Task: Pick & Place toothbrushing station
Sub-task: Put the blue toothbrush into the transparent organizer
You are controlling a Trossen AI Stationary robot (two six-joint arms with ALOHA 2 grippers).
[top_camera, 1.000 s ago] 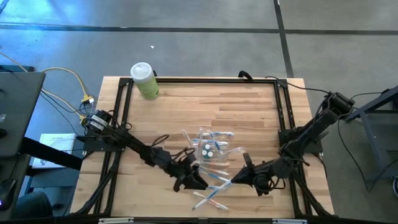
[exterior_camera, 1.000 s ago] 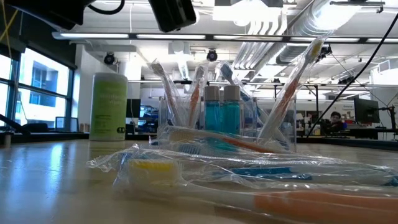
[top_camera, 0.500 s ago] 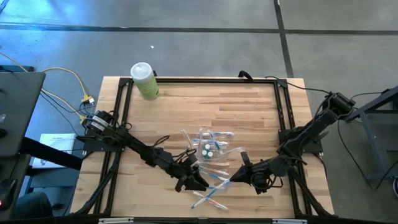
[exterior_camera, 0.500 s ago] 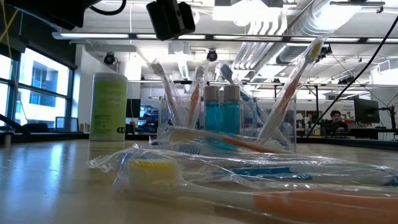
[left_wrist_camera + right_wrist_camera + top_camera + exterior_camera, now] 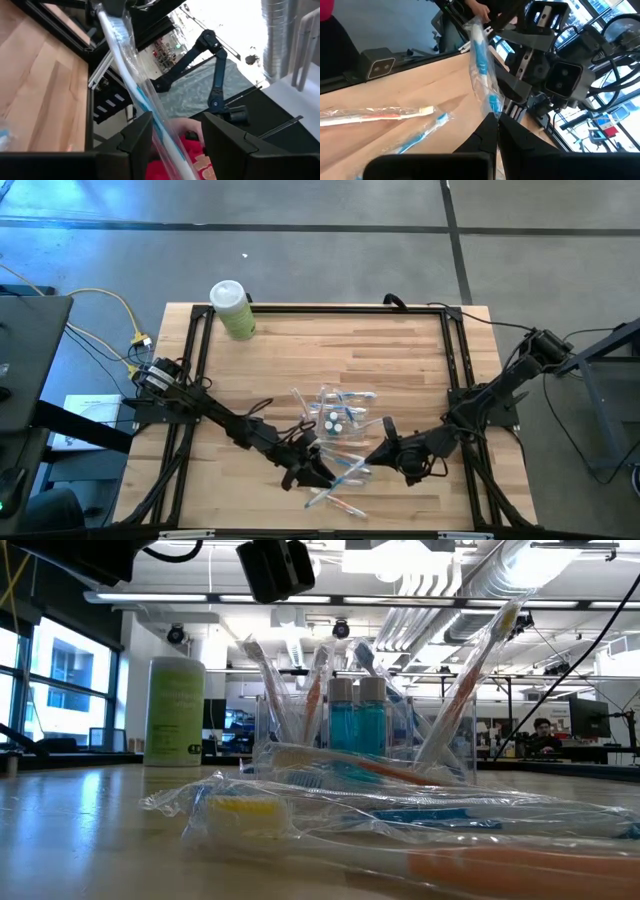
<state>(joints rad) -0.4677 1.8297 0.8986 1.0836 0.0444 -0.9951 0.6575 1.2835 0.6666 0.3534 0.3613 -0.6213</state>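
A blue toothbrush in a clear wrapper (image 5: 481,60) is held in the air between my two grippers near the table's front edge. My right gripper (image 5: 496,119) is shut on one end of it. Its other end (image 5: 131,65) runs between the open fingers of my left gripper (image 5: 177,135). In the high view my left gripper (image 5: 322,475) and my right gripper (image 5: 368,460) face each other. The clear holder (image 5: 335,417) stands behind them with toothbrushes and white-capped tubes (image 5: 357,715). Several wrapped toothbrushes (image 5: 335,502) lie flat on the table. My left gripper has a finger on either side of the wrapped toothbrush (image 5: 150,117); I cannot tell whether the wrapper touches a finger. My right gripper pinches the wrapped toothbrush's end (image 5: 491,106) between its two fingers, coming about level from the table's right. The toothbrush juts out beyond the fingertips toward my left gripper, lifted clear of the table.
A pale green white-capped bottle (image 5: 232,310) stands at the far left corner. A black frame (image 5: 455,370) runs round the table's edges. A wrapped orange toothbrush (image 5: 375,116) and a blue one (image 5: 422,131) lie on the table by my right gripper. A person in red (image 5: 192,162) shows beyond the table.
My right gripper has gone a little toward the table's left and far edge, closer to my left gripper, carrying the wrapped toothbrush with it. The holder and the loose toothbrushes have stayed where they were.
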